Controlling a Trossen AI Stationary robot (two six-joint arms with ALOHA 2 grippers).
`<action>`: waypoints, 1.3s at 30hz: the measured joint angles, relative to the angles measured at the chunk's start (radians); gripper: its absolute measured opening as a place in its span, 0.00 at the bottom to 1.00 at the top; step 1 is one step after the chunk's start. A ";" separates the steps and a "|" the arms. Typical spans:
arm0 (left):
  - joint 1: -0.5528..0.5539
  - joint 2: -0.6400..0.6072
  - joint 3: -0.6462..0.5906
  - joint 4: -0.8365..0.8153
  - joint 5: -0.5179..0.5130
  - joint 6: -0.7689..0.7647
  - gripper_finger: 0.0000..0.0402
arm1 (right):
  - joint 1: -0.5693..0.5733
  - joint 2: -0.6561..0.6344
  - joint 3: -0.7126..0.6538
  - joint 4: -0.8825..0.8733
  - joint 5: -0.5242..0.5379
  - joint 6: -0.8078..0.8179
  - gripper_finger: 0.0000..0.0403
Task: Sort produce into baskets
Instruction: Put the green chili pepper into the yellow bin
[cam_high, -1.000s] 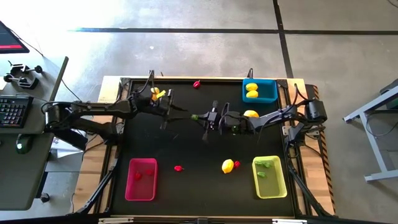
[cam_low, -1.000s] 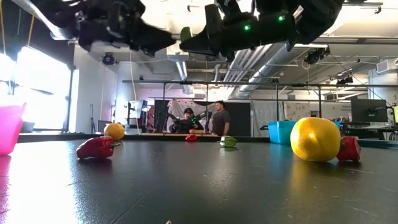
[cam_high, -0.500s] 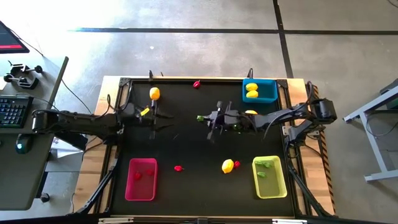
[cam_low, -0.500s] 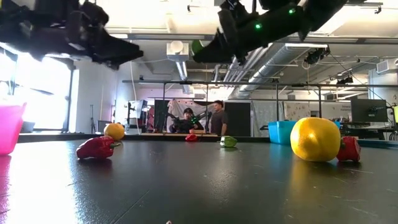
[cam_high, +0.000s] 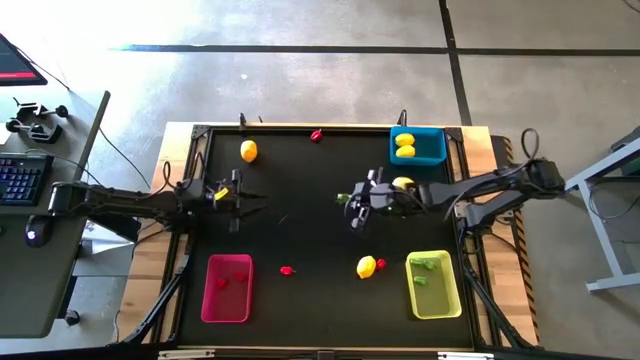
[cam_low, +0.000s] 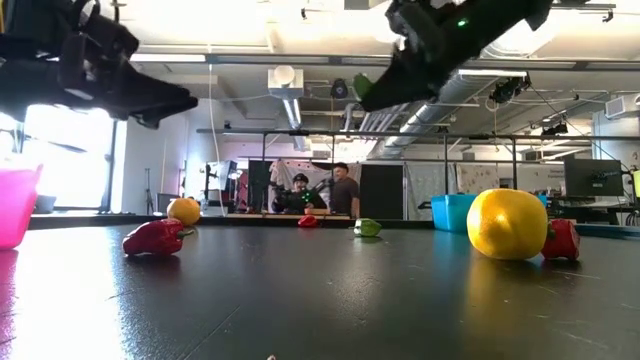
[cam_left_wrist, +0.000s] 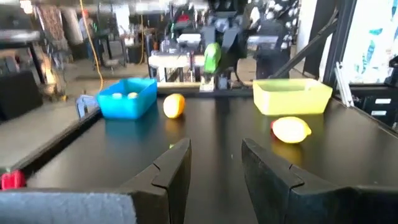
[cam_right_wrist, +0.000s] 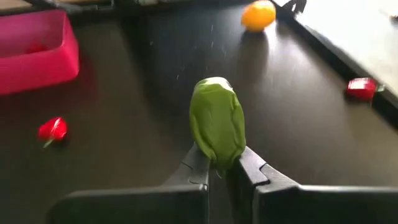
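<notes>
Three baskets sit on the black bench (cam_high: 300, 230): the blue basket (cam_high: 417, 146) at the far right corner, the pink basket (cam_high: 227, 288) near left, and the yellow-green basket (cam_high: 433, 284) near right. The blue one holds two yellow lemons (cam_high: 405, 146); the pink one holds two red pieces (cam_high: 221, 283); the yellow-green one holds two green bits (cam_high: 424, 272).

Loose on the bench are three lemon-like ovals — an orange one (cam_high: 248, 151) beyond the left hand, one (cam_high: 404, 183) just behind the right hand, and one (cam_high: 366, 266) on its near side with a red piece (cam_high: 380, 264) touching it. Two more red pieces lie apart: one (cam_high: 316, 135) at the far edge and one (cam_high: 287, 270) just right of the pink basket.

The right hand (cam_high: 352, 200) is lifted over mid-bench, its fingers clamped on a green piece (cam_right_wrist: 216, 121). The left hand (cam_high: 248, 197) hovers near the left edge with its fingers (cam_left_wrist: 168, 168) a narrow gap apart and nothing between them.

Between the two hands a loose green piece lies on the bench, close to the right hand's tips; the middle strip toward the near edge lies open.

In the low view the pink basket is cut off at the frame edge, and two people (cam_low: 320, 190) stand far behind the bench — small and hard to make out.
</notes>
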 joint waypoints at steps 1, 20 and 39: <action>0.000 -0.016 0.001 -0.024 0.000 -0.006 0.31 | 0.010 -0.015 0.000 -0.034 0.000 0.022 0.02; 0.001 -0.376 0.001 -0.447 0.055 -0.091 0.31 | 0.280 -0.256 0.000 -0.713 -0.245 0.747 0.05; 0.001 -0.432 0.002 -0.541 0.016 -0.108 0.31 | 0.580 -0.154 -0.005 -0.921 -0.548 1.426 0.05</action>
